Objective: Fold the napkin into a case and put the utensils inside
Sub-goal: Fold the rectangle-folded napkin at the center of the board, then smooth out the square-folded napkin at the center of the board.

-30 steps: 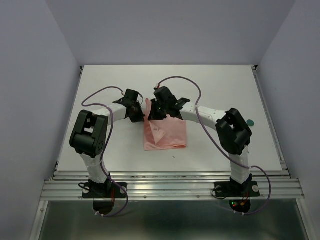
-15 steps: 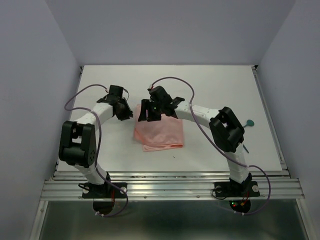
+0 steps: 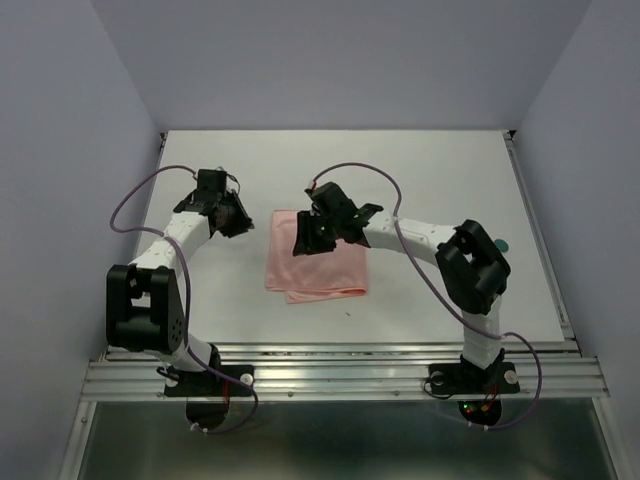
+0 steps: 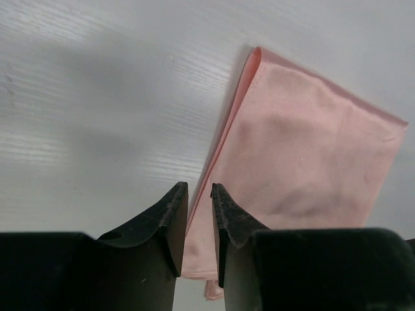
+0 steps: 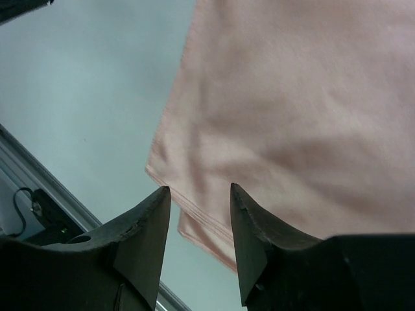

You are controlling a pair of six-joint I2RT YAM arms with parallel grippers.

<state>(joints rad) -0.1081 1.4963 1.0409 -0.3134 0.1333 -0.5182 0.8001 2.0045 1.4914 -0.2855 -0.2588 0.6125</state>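
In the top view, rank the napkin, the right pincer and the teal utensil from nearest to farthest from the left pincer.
1. napkin: just to the right of the left pincer, mid-scene.
2. right pincer: over the napkin's far half.
3. teal utensil: far right, only partly visible.

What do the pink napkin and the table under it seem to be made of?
The napkin: thin cloth, matte; its soft creases and rounded fold edge show it. The table: probably white laminate or painted board, faintly glossy, with fine streaks.
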